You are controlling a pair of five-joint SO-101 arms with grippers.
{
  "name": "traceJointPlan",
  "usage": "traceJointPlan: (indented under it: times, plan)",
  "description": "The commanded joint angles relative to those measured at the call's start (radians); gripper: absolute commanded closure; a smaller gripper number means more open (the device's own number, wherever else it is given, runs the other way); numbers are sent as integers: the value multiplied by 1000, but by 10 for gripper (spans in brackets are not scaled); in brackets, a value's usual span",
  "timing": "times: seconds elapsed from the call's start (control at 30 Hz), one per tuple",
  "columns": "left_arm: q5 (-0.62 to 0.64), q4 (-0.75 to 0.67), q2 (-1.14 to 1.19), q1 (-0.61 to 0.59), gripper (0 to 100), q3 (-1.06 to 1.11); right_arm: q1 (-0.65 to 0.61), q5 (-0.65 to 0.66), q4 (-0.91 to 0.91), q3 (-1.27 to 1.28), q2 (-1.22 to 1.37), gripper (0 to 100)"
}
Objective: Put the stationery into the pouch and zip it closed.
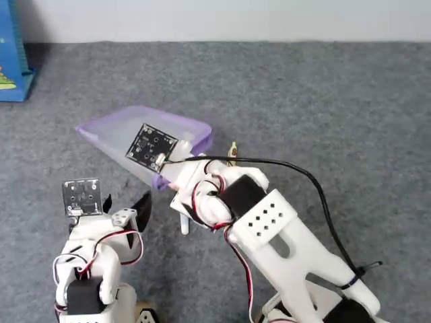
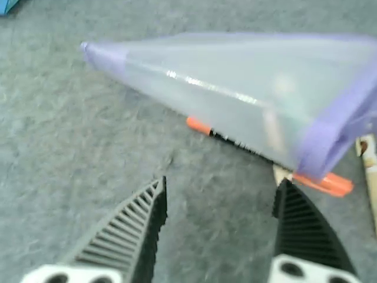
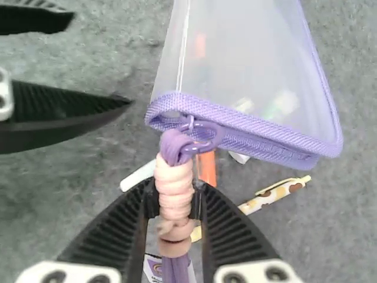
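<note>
Grey felt covers the desk, where the translucent, purple-edged pouch [image 3: 247,71] sits tilted over an orange pen [image 2: 199,125]. The right gripper [image 3: 175,190] is clamped on its pink-wrapped zip pull [image 3: 174,174]. The left gripper [image 2: 224,183], jaws apart, hovers near the pouch.

Grey carpet-like covering [image 1: 337,101] is lying across the whole table, and a blue box [image 1: 12,64] with colourful print is sitting at the far left edge, near the pale wall [image 1: 236,20].
</note>
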Motion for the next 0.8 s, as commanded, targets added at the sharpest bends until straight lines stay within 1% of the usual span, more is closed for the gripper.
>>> traceJointPlan:
  times: [0.0, 0.1, 0.23, 0.37, 0.63, 0.7, 0.77]
  plan:
    - [12, -35, -14, 49, 716, -56, -19, -17, 12, -11, -59, 990]
    - [14, -35, -14, 92, 716, -58, -27, -18, 12, -3, -68, 990]
    - [64, -37, -14, 91, 716, -67, -25, -18, 10, 5, -64, 990]
    - [68, -6, -14, 91, 716, -108, -25, -17, 10, 5, -62, 990]
    - [68, -23, -14, 91, 716, -108, -27, -14, 10, 25, -68, 990]
    - [68, -49, -14, 91, 716, -84, -27, -15, 10, 26, -68, 990]
    - [68, -104, -14, 91, 717, -33, -27, -17, 10, 26, -68, 990]
